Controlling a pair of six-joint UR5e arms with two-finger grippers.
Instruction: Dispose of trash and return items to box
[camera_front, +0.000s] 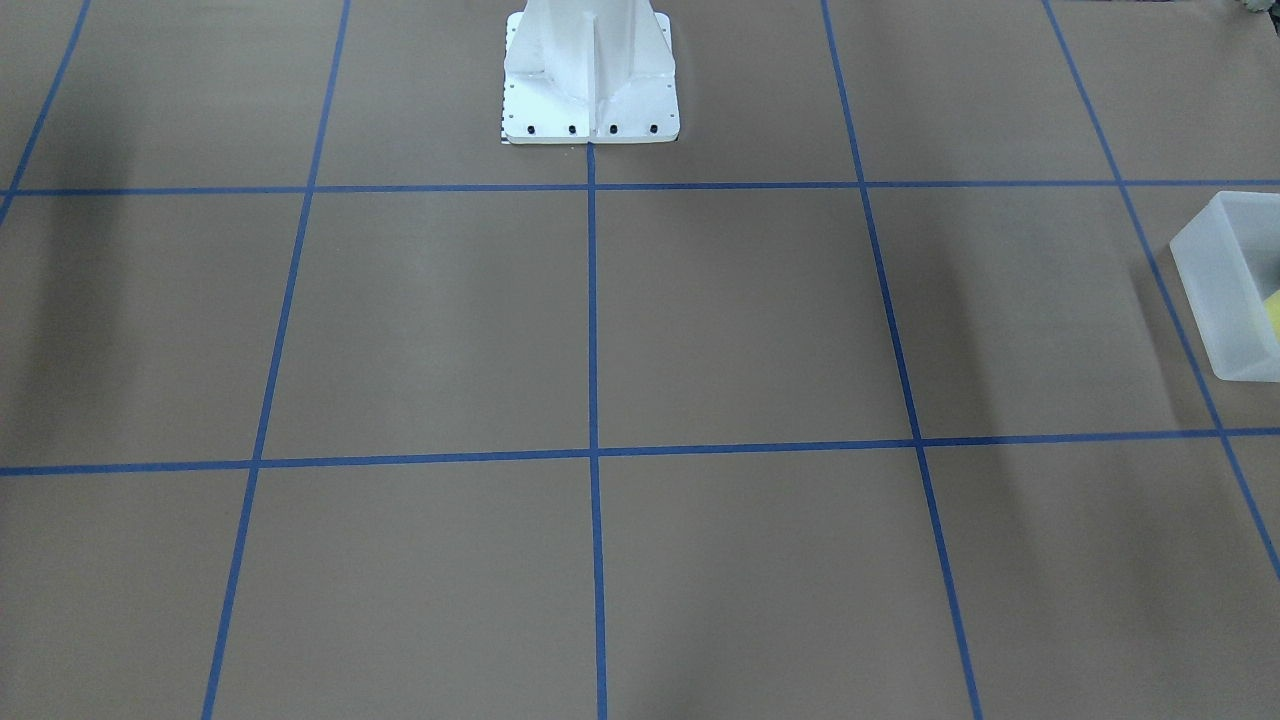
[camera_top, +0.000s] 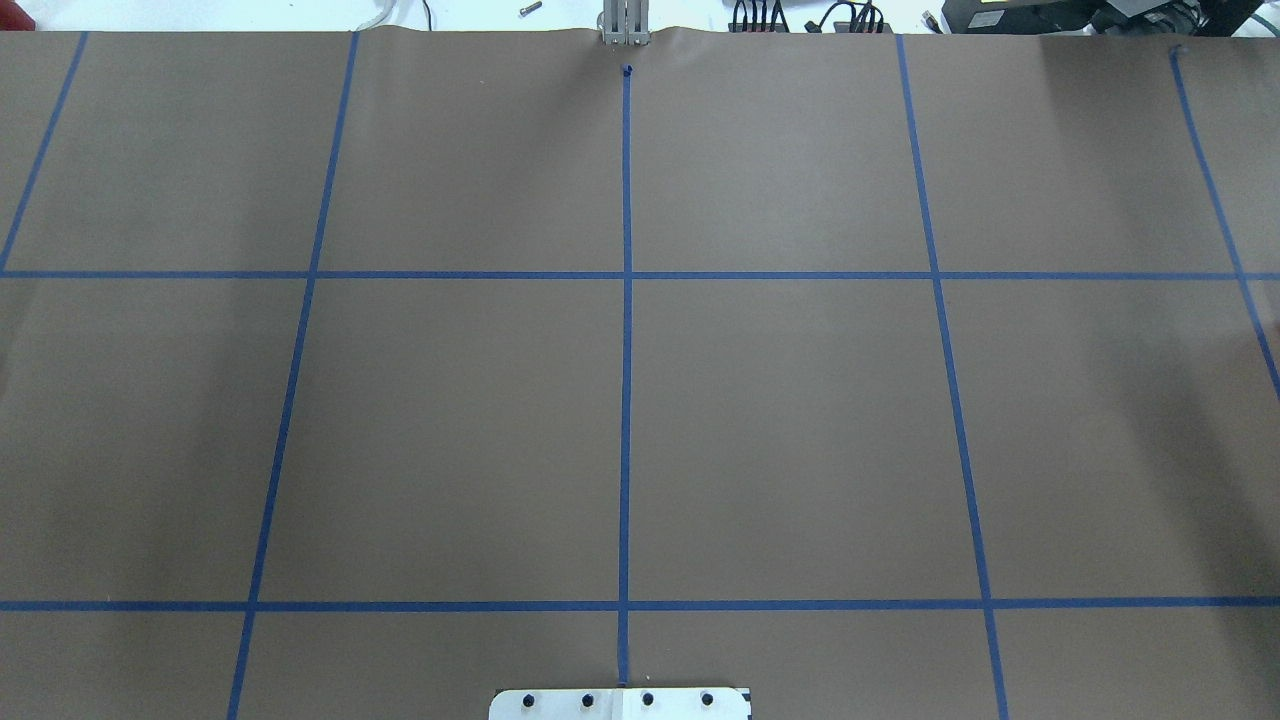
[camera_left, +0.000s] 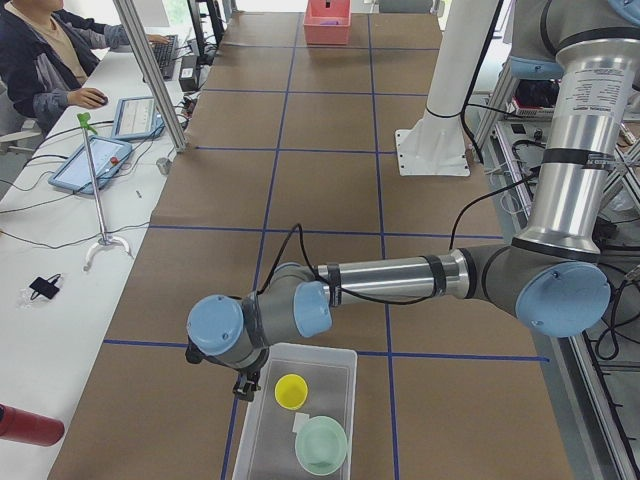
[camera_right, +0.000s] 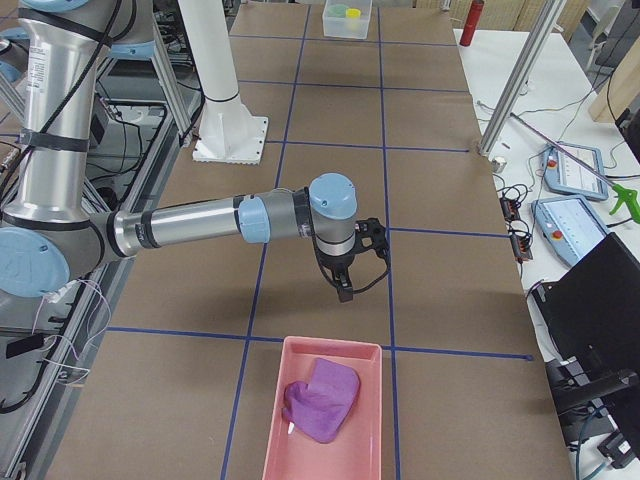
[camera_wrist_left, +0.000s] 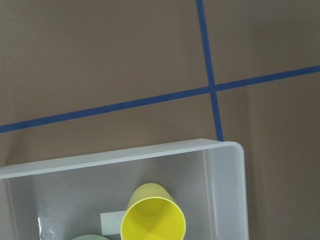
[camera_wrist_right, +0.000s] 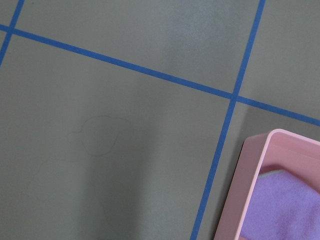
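The frosted-white box (camera_left: 262, 420) stands at the table's left end, also in the front view (camera_front: 1225, 290) and the left wrist view (camera_wrist_left: 235, 165). Inside it the yellow cup (camera_left: 291, 391) stands upright next to the mint-green bowl (camera_left: 321, 444); the cup also shows in the left wrist view (camera_wrist_left: 153, 217). My left gripper (camera_left: 241, 388) hangs over the box's far corner; I cannot tell if it is open or shut. My right gripper (camera_right: 345, 293) hangs above bare table just short of a pink tray (camera_right: 325, 345); I cannot tell its state either.
The pink tray holds a crumpled purple cloth (camera_right: 320, 398), also in the right wrist view (camera_wrist_right: 280, 205). The white robot base (camera_front: 590, 90) stands mid-table. An operator (camera_left: 45, 60) sits at a side desk with tablets. A red bottle (camera_left: 25, 425) lies beside the table.
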